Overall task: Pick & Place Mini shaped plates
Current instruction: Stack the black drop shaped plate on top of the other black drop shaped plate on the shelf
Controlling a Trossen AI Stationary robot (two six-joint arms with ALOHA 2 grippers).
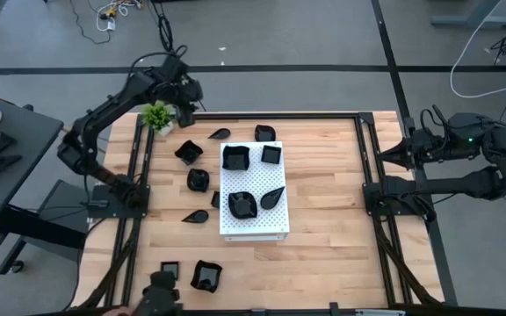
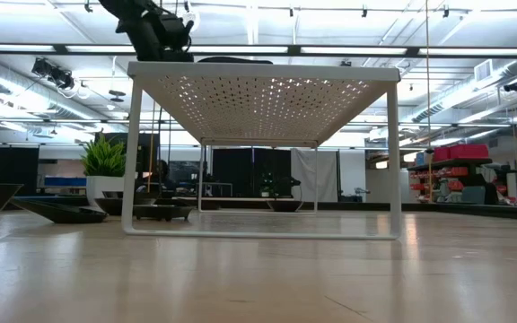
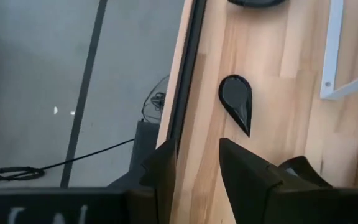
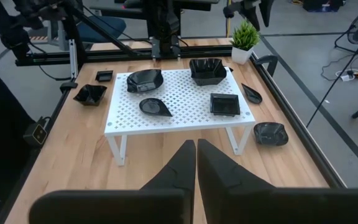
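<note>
While the small glossy black plates (image 1: 236,158) show clearly from above, some lying on the white perforated rack (image 1: 253,230) and others scattered over the wooden surface (image 1: 323,263) around it, several details stay hard to read: at table height the plates on top of the rack are mostly hidden, with just a dark rim showing above its front edge, and on the surface only low dark shapes at the left and one seen under the rack can be made out. Four plates sit on the rack, among them a deep wavy-edged one, a square one and a teardrop one; others lie beside it toward the potted plant (image 1: 158,117), and two more rest near the front edge. A teardrop plate (image 3: 237,99) lies on the wood just beyond the left hand (image 3: 197,168), near the surface's edge rail. That left hand hovers by the back-left corner close to the plant, its fingers parted by a moderate gap, holding and touching nothing. The right hand (image 4: 196,163) waits off the right side of the surface, its fingers pressed together and empty, pointing toward the rack.
</note>
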